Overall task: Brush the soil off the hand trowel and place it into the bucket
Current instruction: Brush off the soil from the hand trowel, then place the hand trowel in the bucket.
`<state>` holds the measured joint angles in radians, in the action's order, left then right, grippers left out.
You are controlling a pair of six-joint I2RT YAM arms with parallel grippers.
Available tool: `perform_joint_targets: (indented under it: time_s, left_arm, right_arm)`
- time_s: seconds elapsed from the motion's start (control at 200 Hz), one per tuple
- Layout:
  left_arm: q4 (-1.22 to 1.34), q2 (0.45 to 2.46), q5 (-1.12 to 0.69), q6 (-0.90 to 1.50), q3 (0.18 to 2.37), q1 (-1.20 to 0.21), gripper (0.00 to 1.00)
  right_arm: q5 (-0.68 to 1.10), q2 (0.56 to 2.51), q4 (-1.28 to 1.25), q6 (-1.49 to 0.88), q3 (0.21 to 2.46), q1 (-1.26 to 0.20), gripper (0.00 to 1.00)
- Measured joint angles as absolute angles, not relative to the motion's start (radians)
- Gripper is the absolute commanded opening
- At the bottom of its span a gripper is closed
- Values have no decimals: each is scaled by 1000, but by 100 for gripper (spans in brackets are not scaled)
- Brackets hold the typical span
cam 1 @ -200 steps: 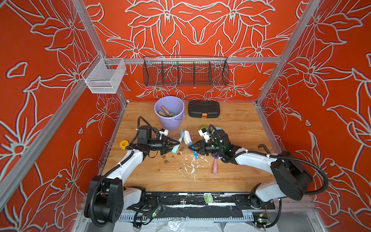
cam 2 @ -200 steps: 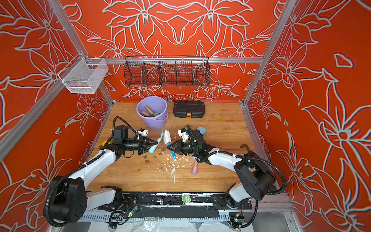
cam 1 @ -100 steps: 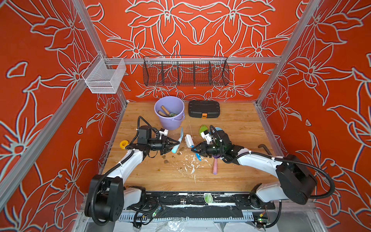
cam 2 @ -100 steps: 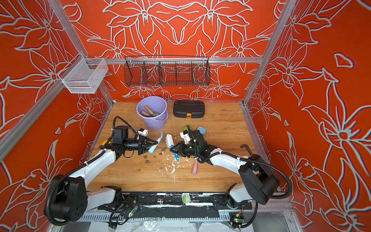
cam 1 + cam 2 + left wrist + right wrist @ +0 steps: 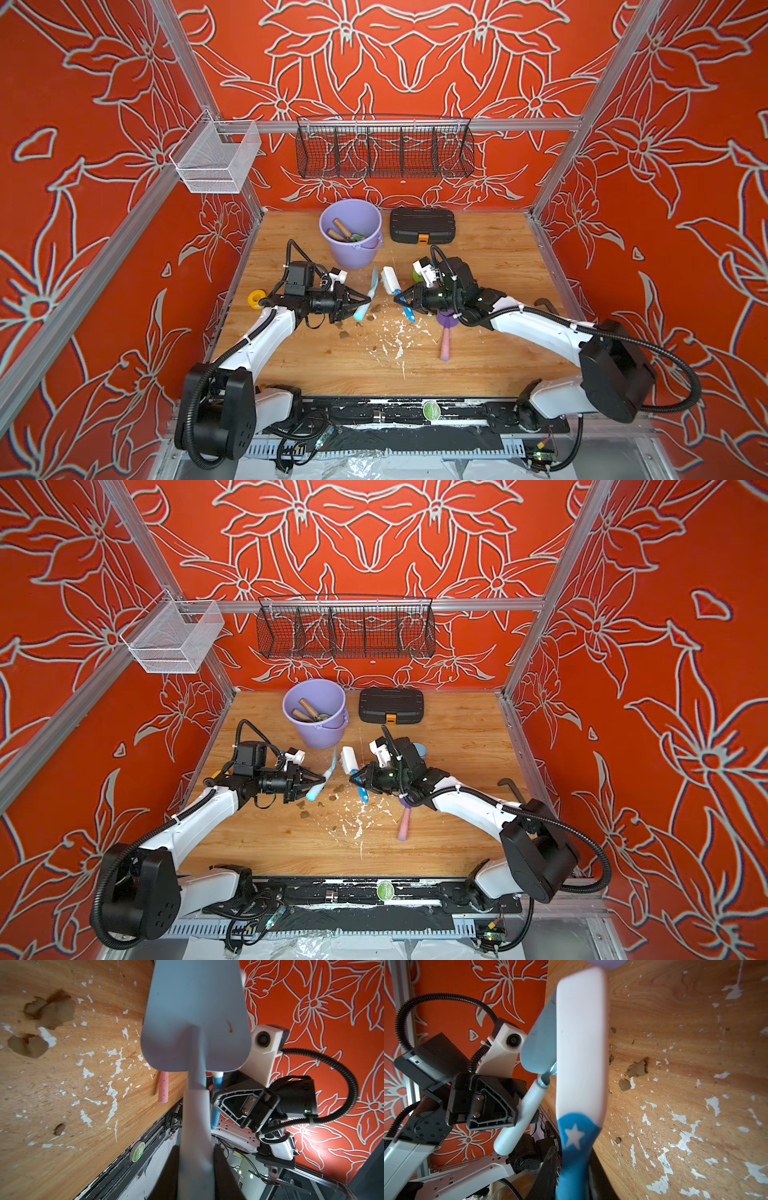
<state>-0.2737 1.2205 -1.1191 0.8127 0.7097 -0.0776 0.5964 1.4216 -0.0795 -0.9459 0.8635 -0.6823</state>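
Both grips as before: left claw (image 5: 368, 299) on trowel (image 5: 374, 280), right claw (image 5: 396, 296) on brush (image 5: 390, 279).

Wooden tabletop (image 5: 490, 266): lavender bucket (image 5: 353, 257) and black case (image 5: 422, 226) upper centre; soil clumps (image 5: 343, 333), white flecks (image 5: 398, 353) and pink-handled tool (image 5: 445, 349) mid-frame.

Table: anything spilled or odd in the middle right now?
Yes. Brown soil clumps lie scattered mid-table, mixed with white flecks, so the wood looks dirty. One small brown smear shows on the trowel blade.
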Motion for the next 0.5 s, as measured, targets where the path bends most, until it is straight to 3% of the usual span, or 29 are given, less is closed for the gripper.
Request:
perform_joint_targets:
  time_s: [0.225, 0.5]
  left_arm:
    - [-605, 1220, -970, 622, 973, -78, 0]
    - [-813, 1303, -778, 493, 1307, -78, 0]
  right_arm:
    - [536, 1422, 54, -867, 896, -683, 0]
    - [505, 1433, 138, -788, 897, -691, 0]
